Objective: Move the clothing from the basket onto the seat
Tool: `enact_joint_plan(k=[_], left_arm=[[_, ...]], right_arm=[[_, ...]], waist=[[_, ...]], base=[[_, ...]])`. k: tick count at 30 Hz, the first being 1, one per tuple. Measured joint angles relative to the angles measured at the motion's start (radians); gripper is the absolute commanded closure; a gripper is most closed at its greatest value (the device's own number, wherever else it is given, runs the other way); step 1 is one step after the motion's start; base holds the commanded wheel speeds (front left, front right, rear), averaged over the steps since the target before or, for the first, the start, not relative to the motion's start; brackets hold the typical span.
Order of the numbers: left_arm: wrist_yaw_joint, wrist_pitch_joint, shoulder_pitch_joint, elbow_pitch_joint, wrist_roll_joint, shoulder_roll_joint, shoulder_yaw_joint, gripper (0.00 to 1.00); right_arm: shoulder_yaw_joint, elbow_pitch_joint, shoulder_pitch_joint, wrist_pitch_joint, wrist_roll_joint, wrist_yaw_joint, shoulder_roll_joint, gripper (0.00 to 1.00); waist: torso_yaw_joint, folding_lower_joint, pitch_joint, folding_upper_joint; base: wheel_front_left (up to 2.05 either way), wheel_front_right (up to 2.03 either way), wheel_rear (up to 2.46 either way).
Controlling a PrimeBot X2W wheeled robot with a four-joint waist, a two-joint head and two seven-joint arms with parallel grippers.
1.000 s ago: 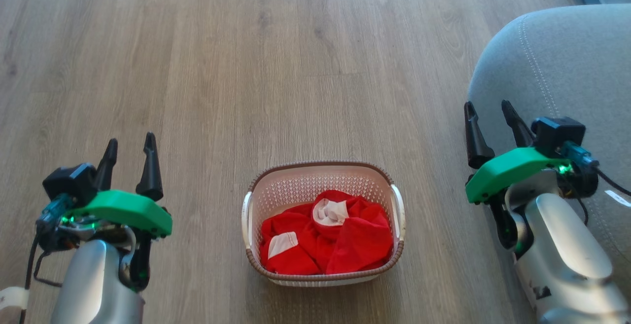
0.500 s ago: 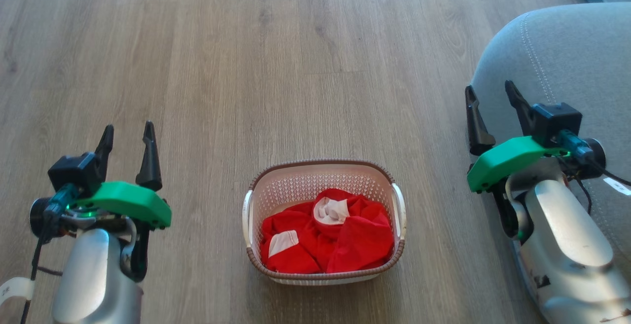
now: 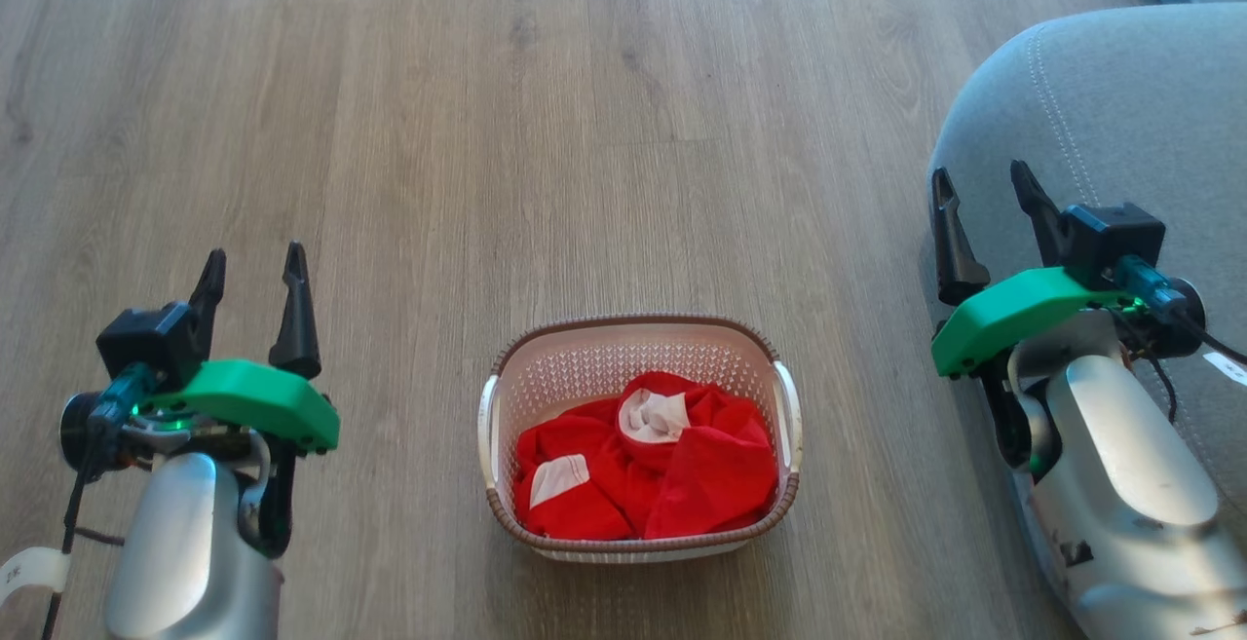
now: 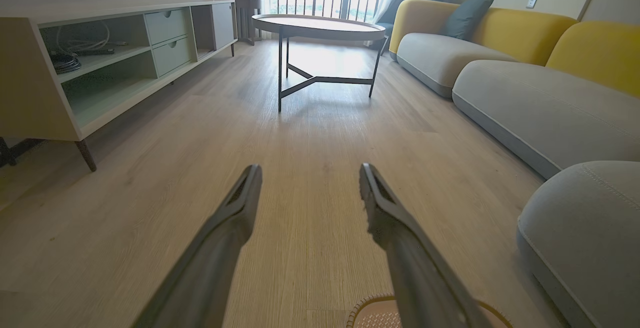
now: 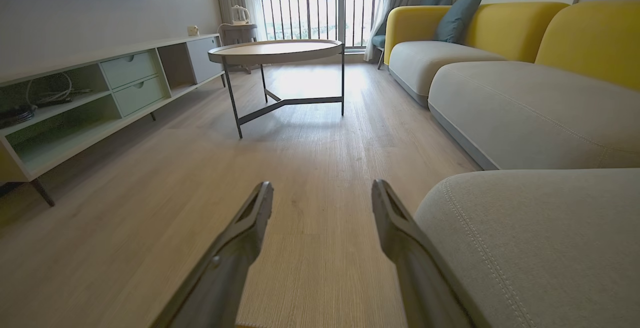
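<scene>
The cream perforated basket with its brown rim stands on the floor between my arms, and its rim peeks in at the bottom of the left wrist view. Crumpled red clothing with white patches lies inside it. The grey seat fills the right side, seen again as a rounded cushion and close up. My left gripper stands open to the left of the basket, empty. My right gripper is open and empty at the seat's edge.
Wooden floor stretches ahead. Farther off stand a round coffee table on thin dark legs, a long low TV cabinet along the left wall, and a yellow-backed sofa on the right.
My right gripper has risen and shifted slightly right along the seat's edge. My left gripper barely moved. The basket and clothing have not moved.
</scene>
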Motion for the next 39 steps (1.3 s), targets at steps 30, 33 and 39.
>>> enact_joint_plan(k=[30, 33, 39], left_arm=[[0.000, -0.003, -0.088, -0.029, -0.044, -0.036, -0.089, 0.00], [0.000, -0.003, -0.122, -0.034, -0.054, -0.039, -0.132, 0.00], [0.000, -0.003, -0.189, -0.034, -0.083, -0.043, -0.224, 0.00]], right_arm=[[-0.063, -0.136, -0.112, 0.000, -0.073, 0.000, 0.015, 0.00], [-0.067, -0.163, -0.144, 0.000, -0.088, 0.000, 0.021, 0.00], [-0.077, -0.188, -0.211, -0.001, -0.103, 0.000, 0.022, 0.00]], waist=[[-0.002, 0.0000, 0.237, 0.0000], [-0.004, 0.0001, 0.296, 0.0000], [-0.011, 0.0002, 0.420, 0.0000]], base=[[0.00, 0.00, 0.00], [0.00, 0.00, 0.00], [0.00, 0.00, 0.00]])
